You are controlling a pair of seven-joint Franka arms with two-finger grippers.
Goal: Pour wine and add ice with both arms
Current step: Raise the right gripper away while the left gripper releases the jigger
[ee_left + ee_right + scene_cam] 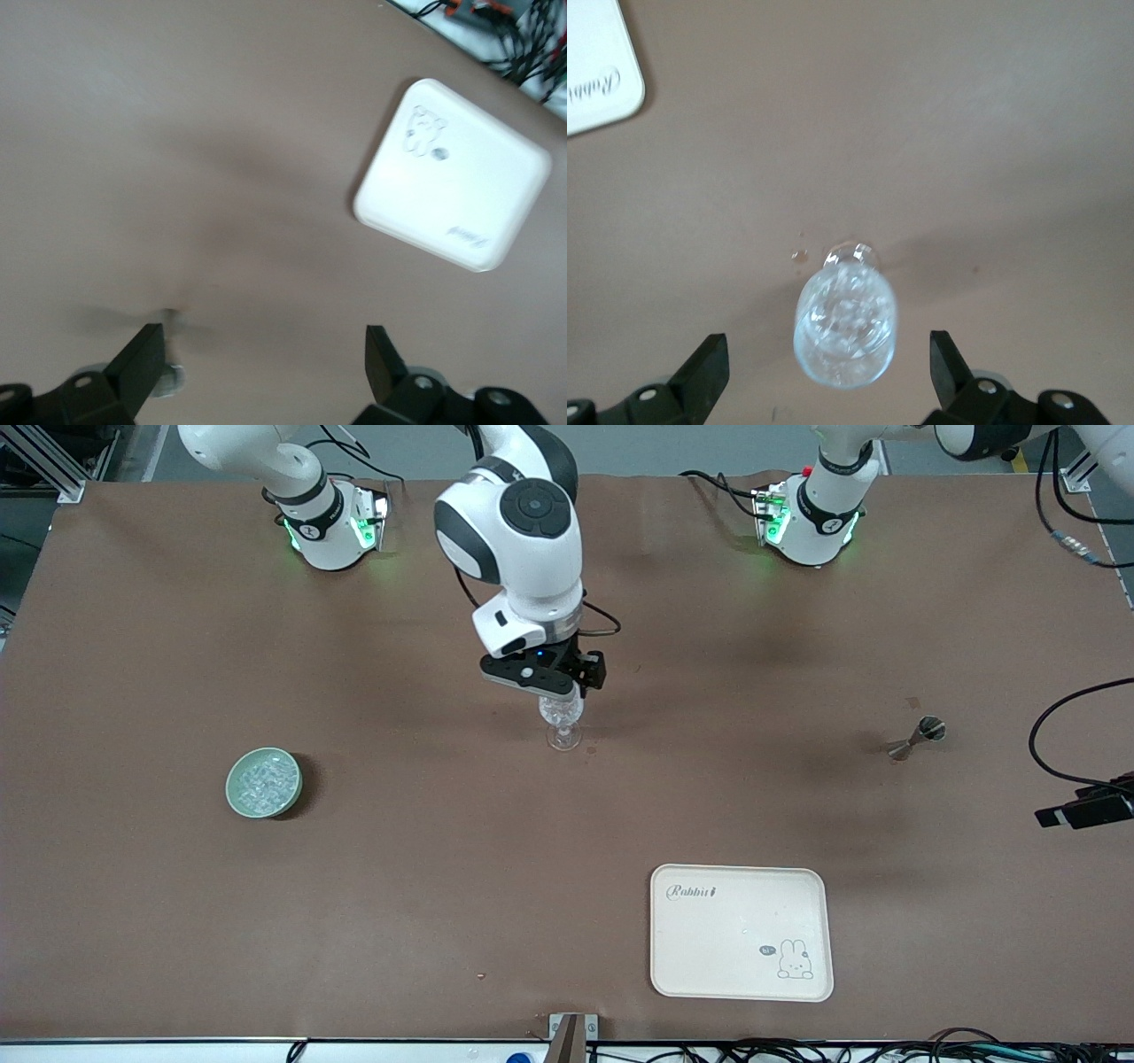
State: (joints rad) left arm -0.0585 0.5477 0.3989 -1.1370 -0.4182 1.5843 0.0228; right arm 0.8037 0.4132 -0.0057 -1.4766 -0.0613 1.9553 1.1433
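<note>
A clear stemmed glass (563, 722) stands near the middle of the table, with glinting clear ice chunks in its cup. In the right wrist view the glass (846, 323) sits between the spread fingers. My right gripper (567, 689) hangs open well above the glass's cup and touches nothing; it also shows in the right wrist view (826, 354). More ice (263, 779) fills a pale green bowl (232, 793) toward the right arm's end. My left gripper (263, 343) is open and empty, high over the table; it shows in the front view (1085, 810) at the left arm's end.
A white rabbit tray (740, 932) lies nearer the front camera than the glass and shows in both wrist views (452, 177) (594, 71). A small metal jigger (917, 740) stands upright toward the left arm's end. Small drops (799, 257) mark the table by the glass.
</note>
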